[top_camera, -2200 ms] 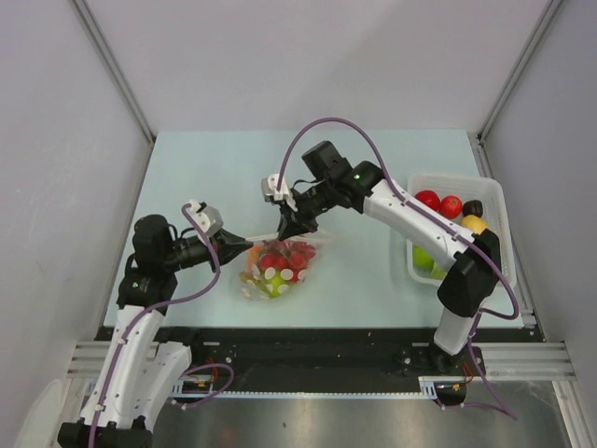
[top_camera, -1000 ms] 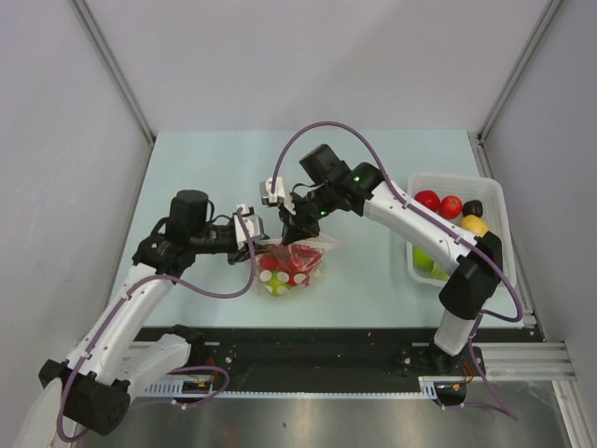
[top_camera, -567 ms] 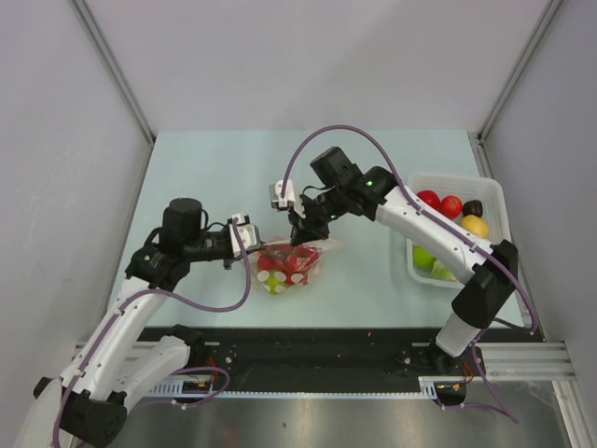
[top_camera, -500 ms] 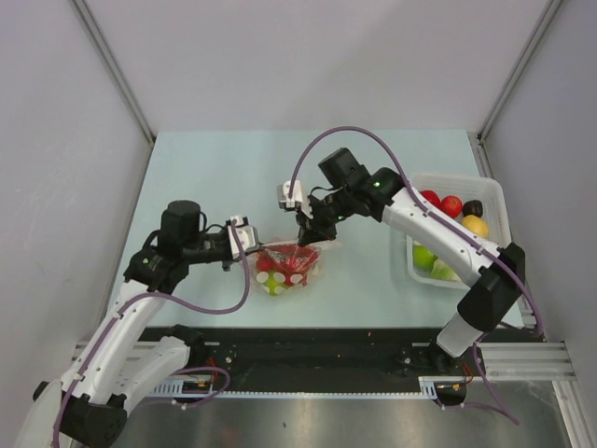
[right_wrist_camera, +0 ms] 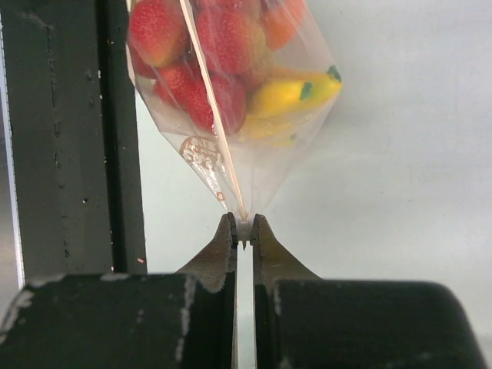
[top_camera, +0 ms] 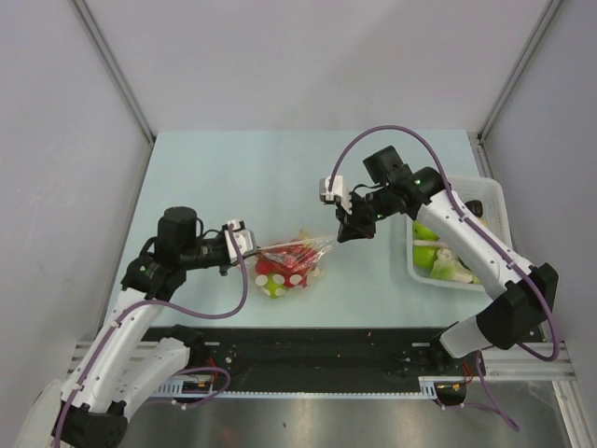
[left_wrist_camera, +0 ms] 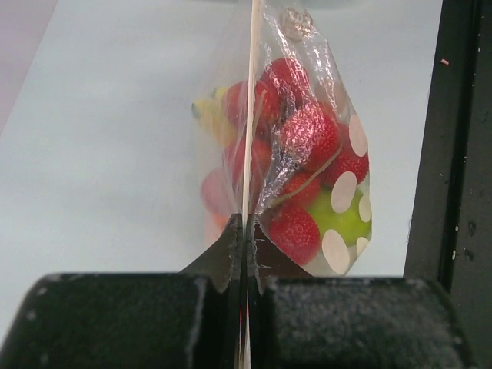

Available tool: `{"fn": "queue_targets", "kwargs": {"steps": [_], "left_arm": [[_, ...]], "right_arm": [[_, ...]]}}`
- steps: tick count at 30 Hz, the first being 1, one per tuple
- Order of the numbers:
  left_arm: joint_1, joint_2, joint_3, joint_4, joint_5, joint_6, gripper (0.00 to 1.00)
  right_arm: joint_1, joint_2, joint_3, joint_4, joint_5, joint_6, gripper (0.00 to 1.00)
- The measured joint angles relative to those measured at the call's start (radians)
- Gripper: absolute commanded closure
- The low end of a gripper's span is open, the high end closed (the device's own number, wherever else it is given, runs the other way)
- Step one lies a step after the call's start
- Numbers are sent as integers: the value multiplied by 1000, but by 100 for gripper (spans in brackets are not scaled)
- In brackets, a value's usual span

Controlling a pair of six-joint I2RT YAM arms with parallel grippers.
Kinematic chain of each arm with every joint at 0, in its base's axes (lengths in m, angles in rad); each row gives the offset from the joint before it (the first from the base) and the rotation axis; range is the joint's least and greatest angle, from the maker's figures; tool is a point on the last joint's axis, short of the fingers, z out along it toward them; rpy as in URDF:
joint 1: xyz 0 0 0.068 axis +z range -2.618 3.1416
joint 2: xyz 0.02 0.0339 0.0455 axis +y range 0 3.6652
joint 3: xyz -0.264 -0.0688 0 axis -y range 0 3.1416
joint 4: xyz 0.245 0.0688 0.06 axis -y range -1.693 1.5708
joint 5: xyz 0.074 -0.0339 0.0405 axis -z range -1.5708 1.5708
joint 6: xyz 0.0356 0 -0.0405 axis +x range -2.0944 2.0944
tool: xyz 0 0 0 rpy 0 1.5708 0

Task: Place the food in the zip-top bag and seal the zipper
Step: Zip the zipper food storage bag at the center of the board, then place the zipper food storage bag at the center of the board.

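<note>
Top external only: white basket (top_camera: 492,196) right of zip-top bag (top_camera: 284,266)

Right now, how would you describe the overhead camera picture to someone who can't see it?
Two robot arms hold a clear zip-top bag of toy food between them, the left gripper and the right gripper each pinching an end of its zipper. A white basket with more toy fruit sits at the right of the table.

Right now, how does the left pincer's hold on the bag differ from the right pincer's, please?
The left pincer clamps the zipper beside the strawberries; the right pincer pinches its tip, away from them. Left pincer holds the bag's left end, right pincer the end nearer the basket. Both are shut.
</note>
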Motion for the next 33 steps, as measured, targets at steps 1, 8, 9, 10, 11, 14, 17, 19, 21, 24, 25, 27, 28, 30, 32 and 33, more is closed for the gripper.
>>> {"fn": "queue_targets", "kwargs": {"steps": [1,8,9,10,11,14,17,19,21,24,25,27,28,30,32,33], "left_arm": [[0,0,0,1,0,0,100],[0,8,4,22,8,-27,100],[0,12,10,18,14,-29,100],[0,19,20,10,23,-32,100],[0,28,34,-3,32,-35,100],[0,47,77,-32,63,-63,100],[0,66,95,-24,82,-117,100],[0,93,92,6,80,-172,100],[-1,152,82,61,62,-225,100],[-2,283,82,141,10,-274,98],[-2,330,84,167,-14,-286,96],[2,470,98,244,-77,-320,90],[6,524,112,271,-94,-333,90],[16,620,151,312,-127,-360,89],[23,691,209,330,-147,-377,82],[26,726,243,334,-159,-384,77]], "right_arm": [[-3,-7,-2,-2,-3,-3,100],[-19,-39,-4,-1,-18,-11,100],[-19,-43,-4,-1,-18,-11,100],[-20,-51,-5,-2,-18,-10,100],[-19,-60,-6,-2,-18,-8,100],[-16,-105,-9,-15,-17,13,100],[-18,-145,-9,-19,-9,45,100],[-33,-144,-9,-10,-4,71,100],[-60,-113,-9,14,11,93,100],[-100,-8,-5,56,53,117,100],[-111,37,-1,68,67,122,100],[-133,145,18,92,85,140,100],[-140,189,32,98,95,148,100],[-155,288,76,119,117,178,100],[-169,369,140,127,142,204,93],[-178,406,176,132,150,217,89]]}}
